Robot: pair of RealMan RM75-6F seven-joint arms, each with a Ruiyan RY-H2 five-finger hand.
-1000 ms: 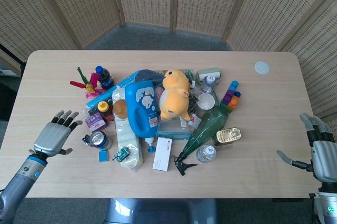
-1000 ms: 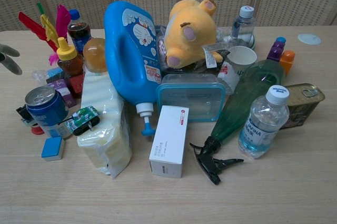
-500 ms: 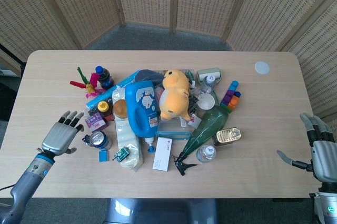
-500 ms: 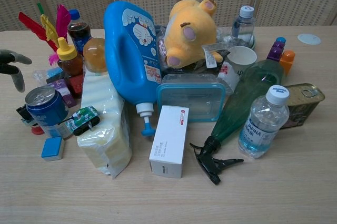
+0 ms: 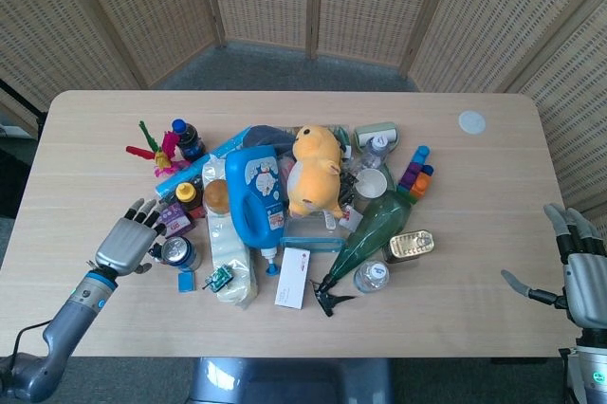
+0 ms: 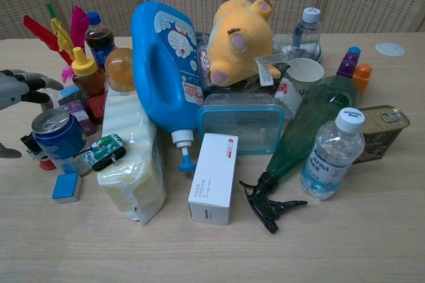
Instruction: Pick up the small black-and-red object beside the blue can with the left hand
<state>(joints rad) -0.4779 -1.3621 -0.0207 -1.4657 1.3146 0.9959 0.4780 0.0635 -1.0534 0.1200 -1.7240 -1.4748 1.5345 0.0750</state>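
The blue can (image 6: 56, 137) stands upright at the left end of the pile, also seen from above (image 5: 179, 252). Tucked against its left side lies the small black-and-red object (image 6: 34, 148), partly hidden by the can. My left hand (image 5: 127, 240) hovers just left of the can with fingers spread and nothing in it. In the chest view the left hand (image 6: 18, 88) enters from the left edge above the object, its thumb tip low beside it. My right hand (image 5: 579, 269) is open at the table's far right edge.
A blue eraser-like block (image 6: 66, 187) and a green toy car (image 6: 101, 151) lie by the can. A pale sponge pack (image 6: 129, 157), big blue detergent bottle (image 6: 163, 64), sauce bottle (image 6: 86, 74) and feathers (image 6: 56, 30) crowd behind and to the right.
My left hand has moved right, closing in on the blue can and the black-and-red object. The right hand has barely shifted.
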